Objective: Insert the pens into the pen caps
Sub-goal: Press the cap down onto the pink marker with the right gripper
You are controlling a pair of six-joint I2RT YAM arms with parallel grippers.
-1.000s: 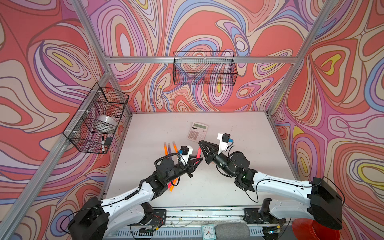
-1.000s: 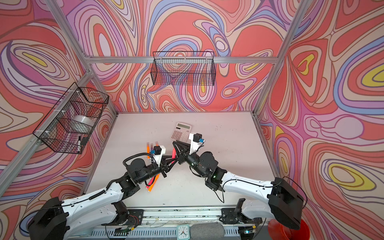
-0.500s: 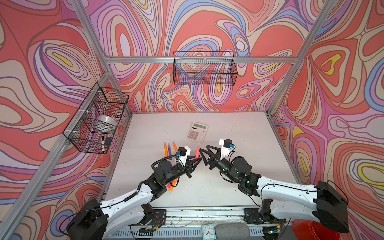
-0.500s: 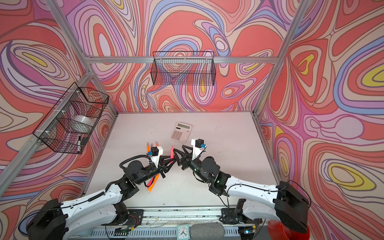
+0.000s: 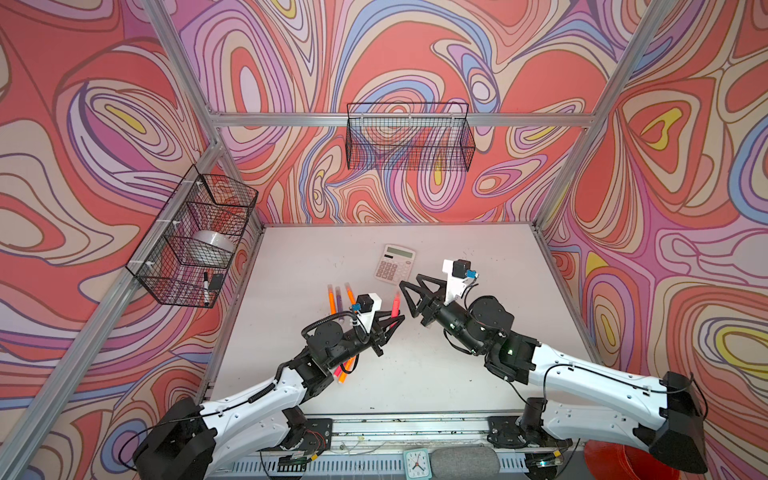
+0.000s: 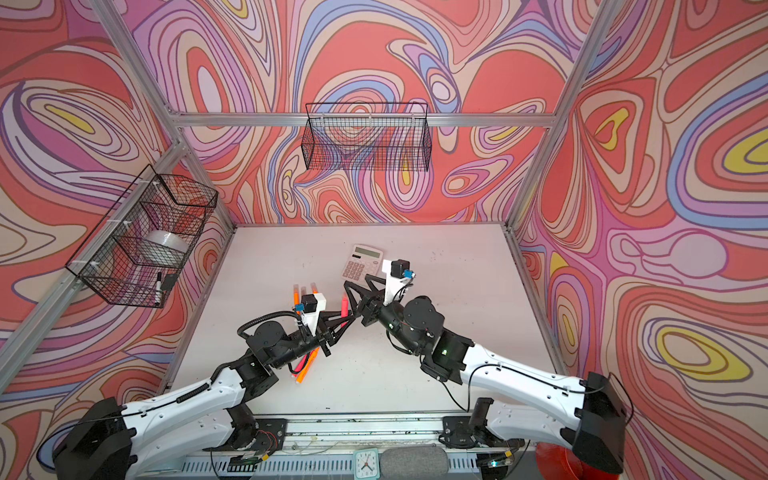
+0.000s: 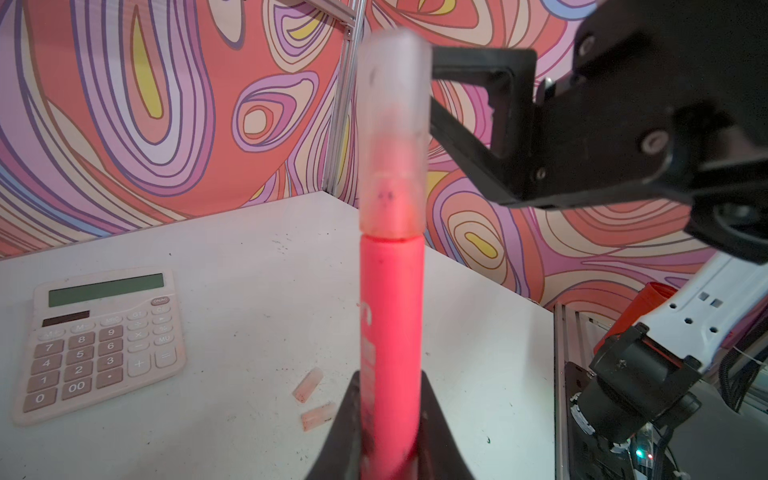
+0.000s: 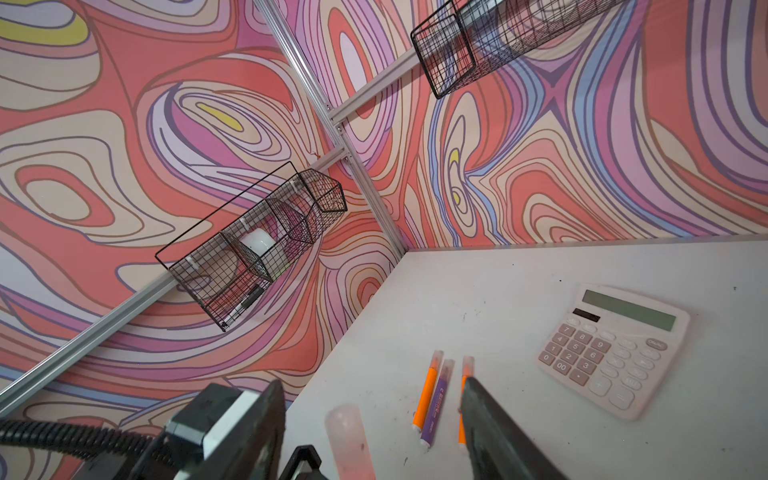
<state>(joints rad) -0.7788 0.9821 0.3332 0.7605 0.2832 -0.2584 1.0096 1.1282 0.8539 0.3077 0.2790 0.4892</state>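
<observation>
Pink pen [image 7: 390, 324], cap [image 7: 392, 124] on, stands clamped in left tool [image 5: 395, 322]; right tool [image 5: 406, 300] gapes wide just clear of the cap.

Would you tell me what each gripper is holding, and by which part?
The left gripper clamps the slim pink-red pen by its barrel, well below its translucent cap; the open right gripper holds nothing.

White shell links, black joints, small screw holes on left arm [image 5: 249, 409] & right arm [image 5: 590, 382]. Black corrugated cable [image 5: 262, 390] along left. Black triangular truss fingers on left gripper [image 5: 397, 320] & right gripper [image 5: 406, 299]. White wrist bracket [image 5: 451, 282] w/ black cam, blue connector on each.
</observation>
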